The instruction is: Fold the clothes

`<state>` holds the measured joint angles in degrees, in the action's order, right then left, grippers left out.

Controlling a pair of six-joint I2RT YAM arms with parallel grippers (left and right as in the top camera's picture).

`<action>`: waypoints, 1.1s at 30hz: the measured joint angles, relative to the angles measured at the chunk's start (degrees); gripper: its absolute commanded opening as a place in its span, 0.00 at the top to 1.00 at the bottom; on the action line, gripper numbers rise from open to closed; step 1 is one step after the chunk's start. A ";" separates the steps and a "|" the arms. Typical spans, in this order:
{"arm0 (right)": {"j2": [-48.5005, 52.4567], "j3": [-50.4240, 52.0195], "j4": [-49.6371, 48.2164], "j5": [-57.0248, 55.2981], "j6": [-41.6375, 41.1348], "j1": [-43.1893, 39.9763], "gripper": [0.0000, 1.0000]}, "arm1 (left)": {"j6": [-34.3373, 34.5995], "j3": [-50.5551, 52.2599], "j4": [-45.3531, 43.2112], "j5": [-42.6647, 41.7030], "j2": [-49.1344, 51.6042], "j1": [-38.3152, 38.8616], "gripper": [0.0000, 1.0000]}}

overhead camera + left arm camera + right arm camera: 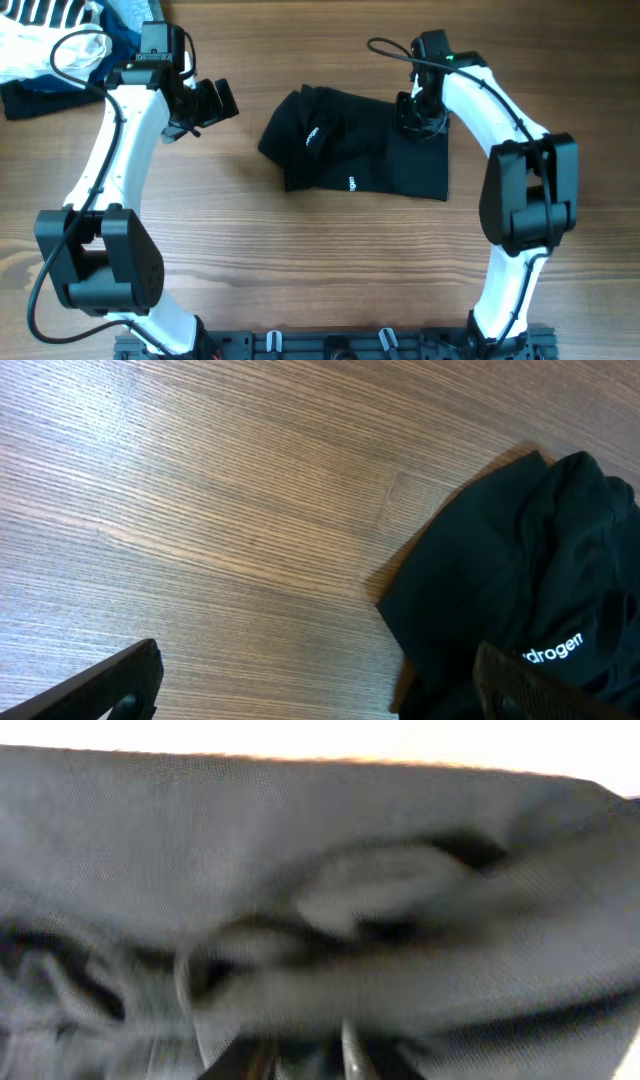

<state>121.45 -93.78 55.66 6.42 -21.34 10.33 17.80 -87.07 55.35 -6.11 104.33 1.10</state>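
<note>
Though rumpled, clothes [350, 155] under right tool [419, 121]

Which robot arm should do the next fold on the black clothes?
Probably right. The right fingers are down on the black garment at its far right corner, while the left fingers hang wide open over the table beside it, touching nothing.

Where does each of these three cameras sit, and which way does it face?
Overhead: fixed above the table, looking straight down at the black garment; left arm and right arm show.
Left wrist: on the left arm, looking past its spread left fingers at wood and garment.
Right wrist: on the right arm, close to blurred dark fabric; right fingers barely show.
Shared: overhead and left wrist both show the white logo.
</note>
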 measured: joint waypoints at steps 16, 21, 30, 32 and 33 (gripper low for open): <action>-10.49 8.50 5.97 3.28 3.67 4.55 0.92 | 0.02 0.00 -0.50 0.00 0.02 0.00 0.00; -10.23 16.28 -1.68 3.45 2.03 4.79 0.90 | 0.02 0.00 -0.48 -0.04 0.02 0.00 0.00; -9.92 18.99 -4.74 3.45 0.79 4.74 0.89 | 0.02 0.00 -0.48 -0.20 0.02 0.00 0.00; -9.92 17.86 -3.63 3.48 0.72 4.61 0.57 | 0.02 0.00 -0.48 -0.22 0.02 0.00 0.00; -10.03 16.85 -2.86 3.48 0.57 4.46 0.28 | 0.02 0.00 -0.52 -0.22 0.02 0.00 0.00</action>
<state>111.42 -76.93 52.80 9.89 -20.78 14.79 17.82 -87.07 54.83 -6.33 104.36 1.10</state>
